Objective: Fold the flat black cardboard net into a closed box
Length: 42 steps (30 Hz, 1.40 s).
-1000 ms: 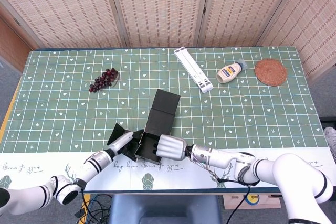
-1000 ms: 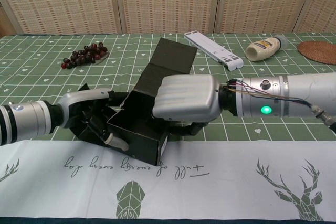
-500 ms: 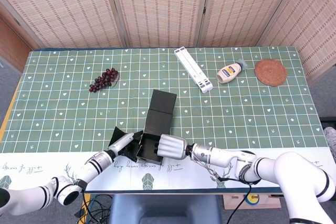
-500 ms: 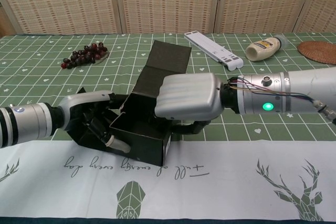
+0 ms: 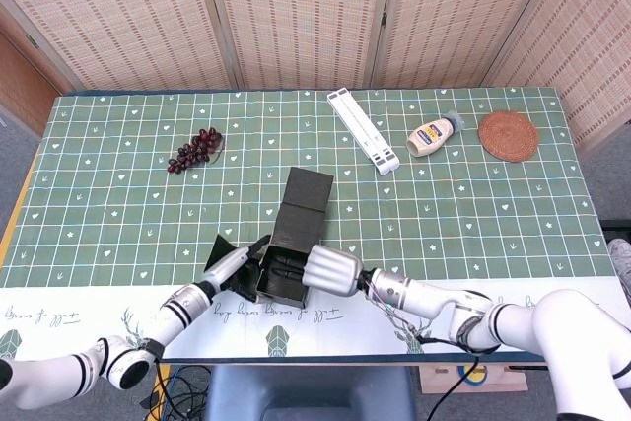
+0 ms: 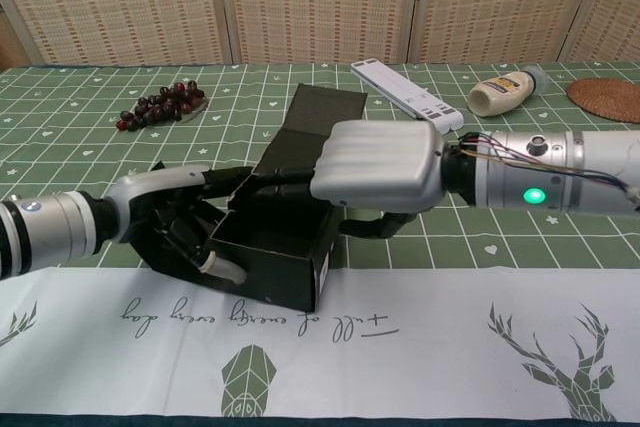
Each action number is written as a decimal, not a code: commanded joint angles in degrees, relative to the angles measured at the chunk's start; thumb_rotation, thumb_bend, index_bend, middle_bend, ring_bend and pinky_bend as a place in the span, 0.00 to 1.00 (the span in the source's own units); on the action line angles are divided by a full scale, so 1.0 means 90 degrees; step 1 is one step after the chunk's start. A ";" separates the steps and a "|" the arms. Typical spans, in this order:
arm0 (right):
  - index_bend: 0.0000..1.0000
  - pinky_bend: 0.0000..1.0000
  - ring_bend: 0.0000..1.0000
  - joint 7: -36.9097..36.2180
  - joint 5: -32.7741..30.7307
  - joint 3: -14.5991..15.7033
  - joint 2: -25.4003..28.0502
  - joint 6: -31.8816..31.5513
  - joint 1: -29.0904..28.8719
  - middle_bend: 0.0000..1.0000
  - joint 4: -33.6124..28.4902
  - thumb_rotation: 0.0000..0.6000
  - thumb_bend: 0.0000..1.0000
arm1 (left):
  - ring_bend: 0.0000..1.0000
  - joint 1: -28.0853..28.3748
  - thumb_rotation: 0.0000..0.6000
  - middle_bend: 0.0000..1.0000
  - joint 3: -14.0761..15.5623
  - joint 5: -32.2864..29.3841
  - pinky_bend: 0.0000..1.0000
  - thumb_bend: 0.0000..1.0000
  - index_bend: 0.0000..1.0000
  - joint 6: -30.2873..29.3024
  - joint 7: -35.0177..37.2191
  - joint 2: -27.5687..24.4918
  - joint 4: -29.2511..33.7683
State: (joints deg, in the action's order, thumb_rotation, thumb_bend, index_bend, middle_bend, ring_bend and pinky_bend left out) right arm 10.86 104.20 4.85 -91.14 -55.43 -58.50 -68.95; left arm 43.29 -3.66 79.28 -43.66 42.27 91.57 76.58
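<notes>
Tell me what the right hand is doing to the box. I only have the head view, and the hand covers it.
Observer: In the chest view the right hand has its fingers reaching over the right wall into the box, with the thumb outside that wall.
Operator: And the left hand?
Observer: The left hand has its fingers down by the left wall, next to the loose side flap. I cannot tell whether it grips.
Operator: Is the lid shut?
Observer: No. The lid stands up at the back, leaning away, and the top is open.
</notes>
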 commanded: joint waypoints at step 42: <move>0.00 0.96 0.70 -0.1540 -0.2047 -0.1146 -0.0571 0.1489 0.0029 0.12 0.0310 1.00 0.52 | 0.51 -0.1106 1.00 0.00 -0.0226 -0.0053 0.91 0.09 0.00 -0.1624 -0.1485 -0.1375 0.1157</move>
State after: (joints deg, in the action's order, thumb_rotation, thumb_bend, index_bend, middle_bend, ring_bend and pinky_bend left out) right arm -2.08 85.85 -4.98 -95.90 -41.58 -58.06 -66.29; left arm 33.42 -5.70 78.73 -58.20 28.81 79.26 87.01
